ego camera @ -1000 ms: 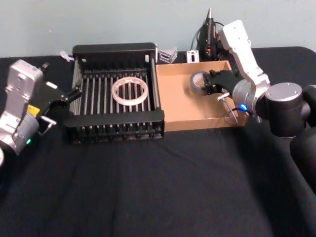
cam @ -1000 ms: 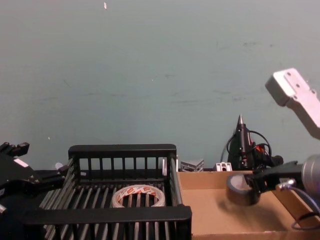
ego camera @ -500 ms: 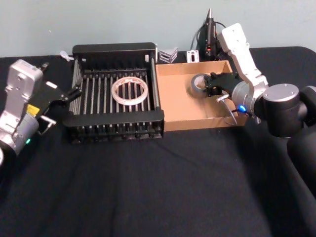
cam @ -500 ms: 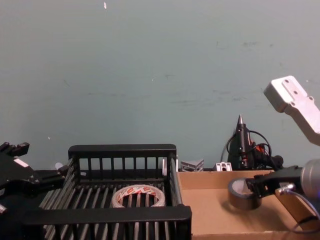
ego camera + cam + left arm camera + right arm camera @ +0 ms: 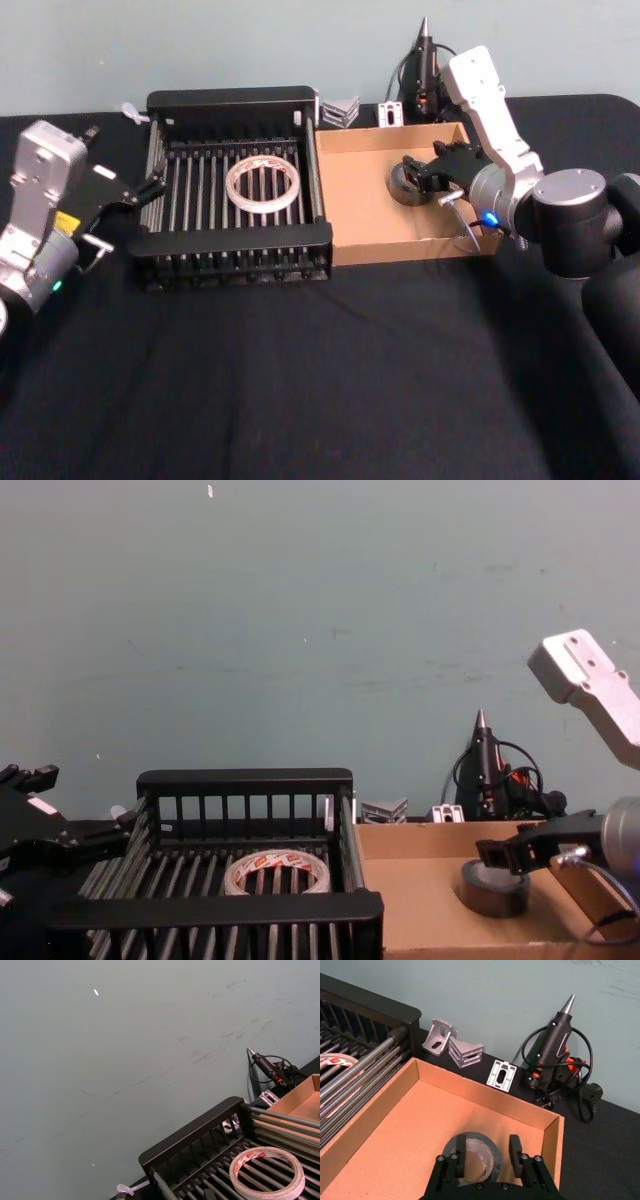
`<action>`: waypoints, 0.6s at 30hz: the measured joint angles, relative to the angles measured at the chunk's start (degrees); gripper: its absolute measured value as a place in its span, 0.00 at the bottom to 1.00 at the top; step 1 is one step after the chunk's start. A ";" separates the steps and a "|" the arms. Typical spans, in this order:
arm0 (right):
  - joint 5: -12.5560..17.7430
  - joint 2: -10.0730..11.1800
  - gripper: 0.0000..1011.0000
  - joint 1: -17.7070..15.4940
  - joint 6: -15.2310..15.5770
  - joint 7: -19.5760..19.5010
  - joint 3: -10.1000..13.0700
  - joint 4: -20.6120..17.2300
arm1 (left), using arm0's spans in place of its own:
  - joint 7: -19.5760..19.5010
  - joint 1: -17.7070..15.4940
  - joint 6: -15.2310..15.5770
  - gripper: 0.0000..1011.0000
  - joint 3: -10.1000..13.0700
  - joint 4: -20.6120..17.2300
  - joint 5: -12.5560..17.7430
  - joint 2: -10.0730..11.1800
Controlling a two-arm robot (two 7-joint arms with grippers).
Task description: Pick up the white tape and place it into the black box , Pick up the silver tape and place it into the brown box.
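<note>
The silver tape [image 5: 404, 184] lies flat on the floor of the brown box [image 5: 360, 215], near its middle. My right gripper [image 5: 425, 172] hovers just above it, open; in the right wrist view one finger sits over the roll's wall [image 5: 475, 1138] and the other stands off to its side. The white tape [image 5: 263, 183] rests flat on the slats of the black box [image 5: 232, 240]. My left gripper [image 5: 125, 165] waits open just outside the black box's left wall.
A black glue gun [image 5: 425, 65] with coiled cable and some small metal brackets [image 5: 342, 110] stand behind the two boxes near the wall. The boxes sit side by side, touching. Black cloth [image 5: 320, 370] covers the table in front.
The silver tape went from hanging tilted in my right gripper to lying flat on the brown box's floor, and the gripper has opened off it. The left arm stayed put.
</note>
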 joint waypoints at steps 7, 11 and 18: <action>0.06 0.04 0.72 -0.04 0.00 0.03 0.00 -0.04 | 0.00 0.00 0.00 0.99 0.00 0.00 0.00 0.00; 0.09 0.04 0.84 -0.05 0.00 0.04 0.00 -0.07 | 0.00 0.00 0.00 0.99 0.00 0.00 0.00 0.00; 0.12 0.04 0.99 -0.05 0.01 0.04 0.00 -0.09 | 0.00 0.00 0.00 0.99 0.00 0.00 0.00 0.00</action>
